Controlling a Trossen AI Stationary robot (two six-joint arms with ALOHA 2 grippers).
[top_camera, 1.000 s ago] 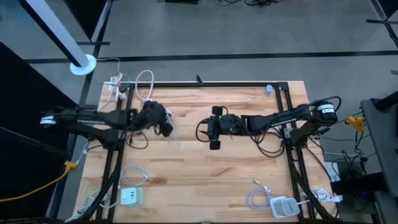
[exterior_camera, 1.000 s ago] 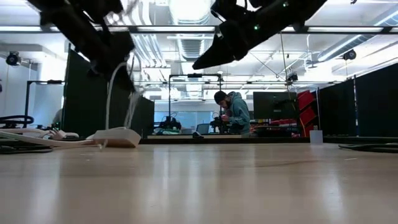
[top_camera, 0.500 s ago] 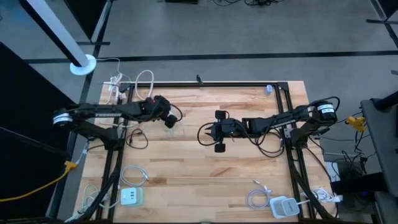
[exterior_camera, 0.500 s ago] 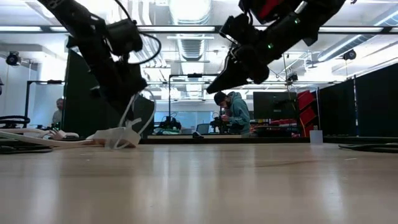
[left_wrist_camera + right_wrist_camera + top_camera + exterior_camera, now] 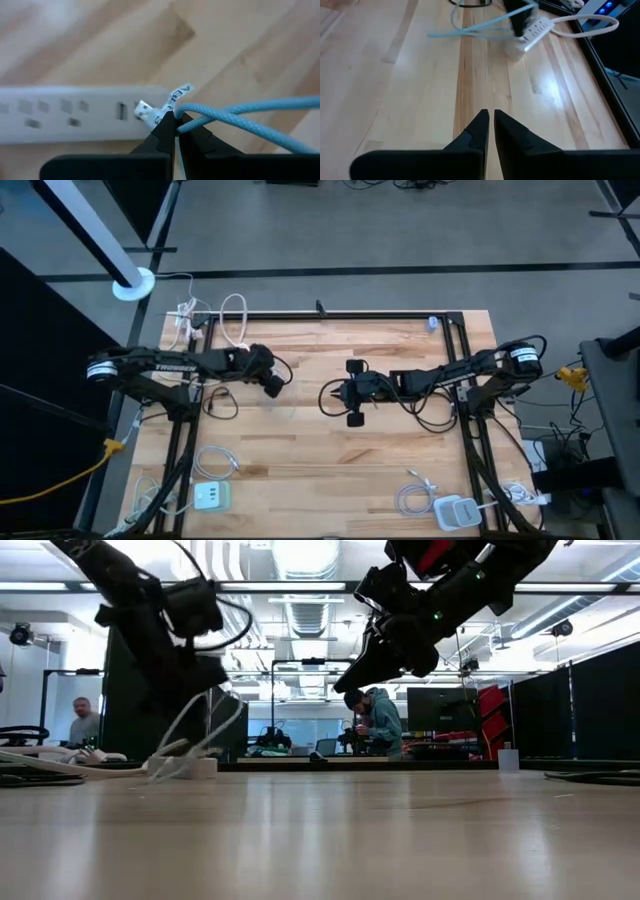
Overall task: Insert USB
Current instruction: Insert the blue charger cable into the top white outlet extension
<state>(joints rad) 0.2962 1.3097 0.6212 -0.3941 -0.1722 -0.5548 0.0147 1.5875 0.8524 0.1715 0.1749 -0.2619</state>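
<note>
Right gripper (image 5: 490, 119): two dark fingers nearly touching, a narrow gap between the tips, above bare wooden table (image 5: 410, 100). Power strip (image 5: 530, 32): white, far side of table, white cord (image 5: 590, 21) leading off it. Left gripper (image 5: 520, 17): dark, blurred, at the strip. Cable (image 5: 470, 31): light blue, trailing from that gripper across the planks.

The USB plug (image 5: 143, 108) is sitting white and small at the end of a light blue braided cable (image 5: 250, 111), tip above the strip (image 5: 75, 114) right by its USB ports. The strip is lying flat on the wood, white and long. The cable is looping back in two strands.
</note>
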